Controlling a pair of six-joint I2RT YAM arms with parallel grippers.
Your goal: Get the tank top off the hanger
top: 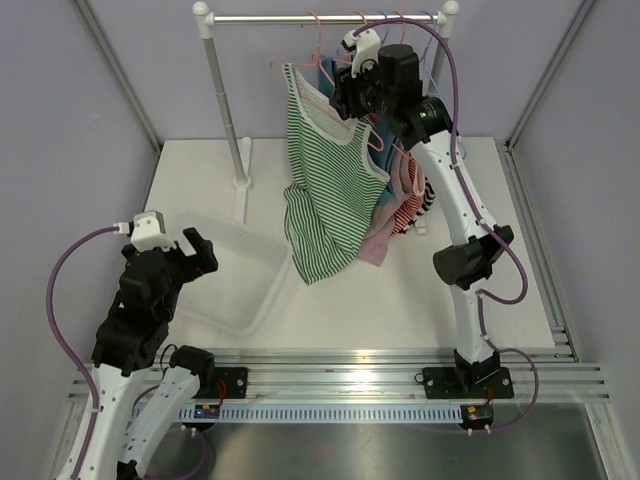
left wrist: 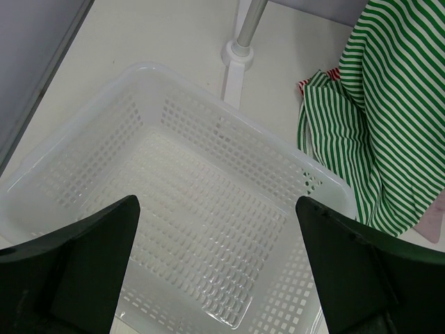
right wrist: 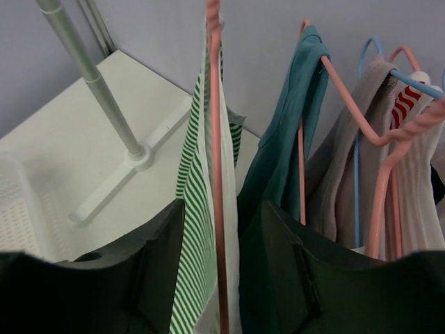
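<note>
Green-striped tank top [top: 318, 200] hangs on a pink hanger [right wrist: 217, 139] near the middle of the rack rail [top: 330, 17], leftmost of the hung clothes, far-centre of the bench [top: 420, 310]. Its hem is near the white basket [left wrist: 104, 132] at near left.

Right gripper [right wrist: 219, 223] is up at the rail, jaws abt half-wide, astride the hanger wire + one striped strap. No firm clamp visible; the pads look just beside the cloth. Left gripper [left wrist: 217, 205] hovers over the basket, jaws fully wide, holding nothing.

Step, as I read it: get hold at the shoulder so the strap can come off the hanger arm. To do it well:
- Pinch fabric only, not wire. If both get caught, the hanger comes w/ it.
- Grip close to the strap's top, then slide outward along the arm & down, no straight pull.
- Watch the teal top [right wrist: 292, 125] just right of it, and keep the right-hand finger out of it.
- Other strap prob needs the same after.
</note>
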